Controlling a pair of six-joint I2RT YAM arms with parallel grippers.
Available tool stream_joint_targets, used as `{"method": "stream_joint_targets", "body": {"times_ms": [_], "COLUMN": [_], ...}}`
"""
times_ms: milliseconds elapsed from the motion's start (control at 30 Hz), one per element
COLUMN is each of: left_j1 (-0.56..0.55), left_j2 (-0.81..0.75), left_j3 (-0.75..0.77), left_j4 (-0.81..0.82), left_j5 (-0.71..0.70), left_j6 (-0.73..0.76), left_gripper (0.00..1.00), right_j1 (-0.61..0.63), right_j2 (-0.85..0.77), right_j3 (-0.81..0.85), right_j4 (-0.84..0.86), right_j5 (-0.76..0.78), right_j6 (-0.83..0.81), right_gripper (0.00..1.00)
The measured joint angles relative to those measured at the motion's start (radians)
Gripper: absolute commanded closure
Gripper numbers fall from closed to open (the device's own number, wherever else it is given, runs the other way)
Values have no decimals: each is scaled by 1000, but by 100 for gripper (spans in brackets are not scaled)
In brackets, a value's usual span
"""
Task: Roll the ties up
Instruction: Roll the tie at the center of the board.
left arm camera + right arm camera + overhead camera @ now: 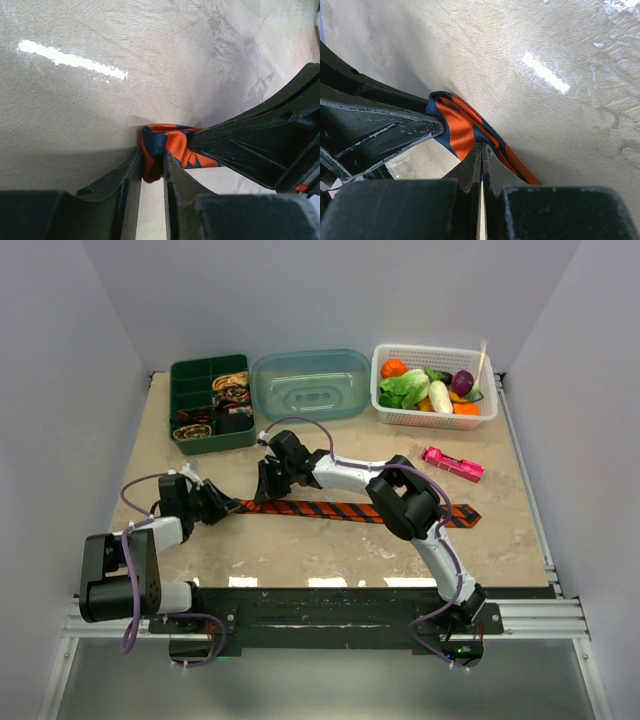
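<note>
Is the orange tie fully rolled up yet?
No, most of the orange tie lies stretched flat across the table.

Orange dark-striped tie (pixel 340 510) lies stretched flat, left end folded.

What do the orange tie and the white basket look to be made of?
The orange tie: woven-looking fabric with a slight sheen, perhaps silk or polyester; it folds softly. The white basket: likely moulded plastic, given its regular lattice walls.
</note>
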Motion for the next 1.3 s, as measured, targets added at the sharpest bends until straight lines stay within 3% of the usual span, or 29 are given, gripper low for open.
{"method": "stream_joint_targets", "body": {"times_ms": [200, 700, 933, 1300], "left_j1": [0, -1, -46, -122], "left_j2": [-1, -61, -151, -159], "left_j3": [-2, 15, 81, 187], "left_j4": [12, -46, -161, -318], "left_j5": [16, 16, -68, -193], "left_j6": [-2, 12, 42, 84], "left_gripper": [100, 100, 100, 100], "right_j1": [0, 1, 5, 5], "right_j2": [0, -29, -76, -77], "right_j3": [0, 1, 1, -8], "right_j4": [0, -8, -6, -11], "right_j5": [-2, -8, -2, 7], "right_j6": [1, 0, 0, -6], "right_gripper": [100, 100, 100, 100]}}
